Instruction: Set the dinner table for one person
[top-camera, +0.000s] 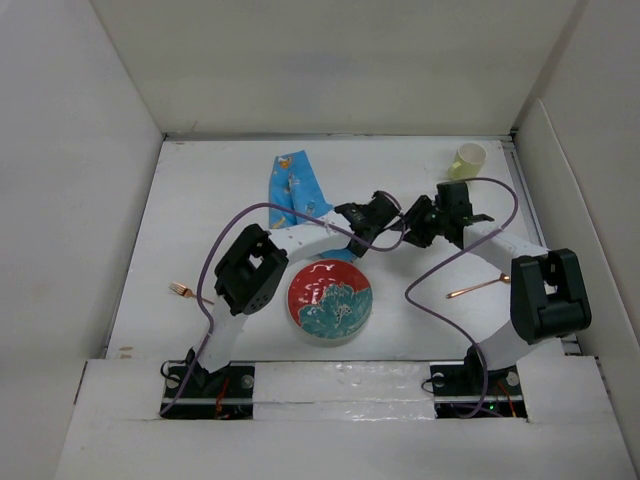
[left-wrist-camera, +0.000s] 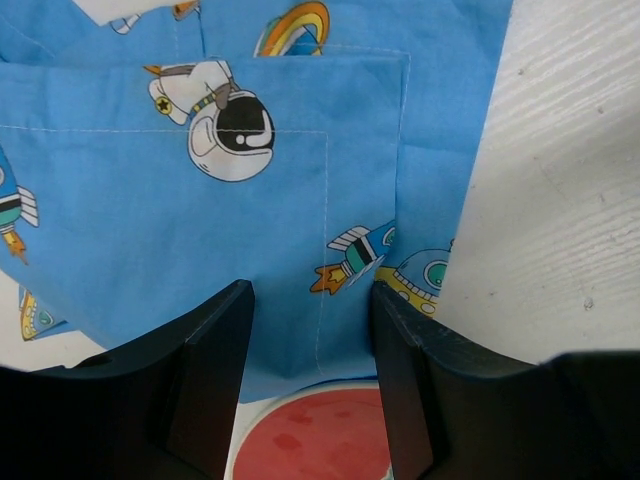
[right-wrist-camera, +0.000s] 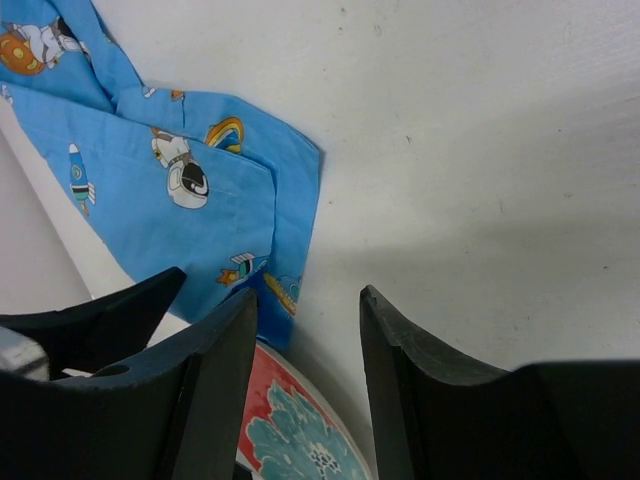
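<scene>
Blue placemat (left-wrist-camera: 200, 250) edge seemingly over plate (left-wrist-camera: 310, 440)

No lettering, brand or number is legible in any view; the blue cloth (left-wrist-camera: 120, 250) bears only space pictures and a rainbow. The plate (top-camera: 330, 300) carries a flower pattern alone.

Plate (top-camera: 330, 300) before placemat (top-camera: 295, 185), fork (top-camera: 183, 291) left, spoon (top-camera: 478, 288) right, cup (top-camera: 468, 160) behind

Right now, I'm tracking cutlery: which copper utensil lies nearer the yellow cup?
The thin utensil right of the plate; the fork lies left of it, farther from the cup.
</scene>
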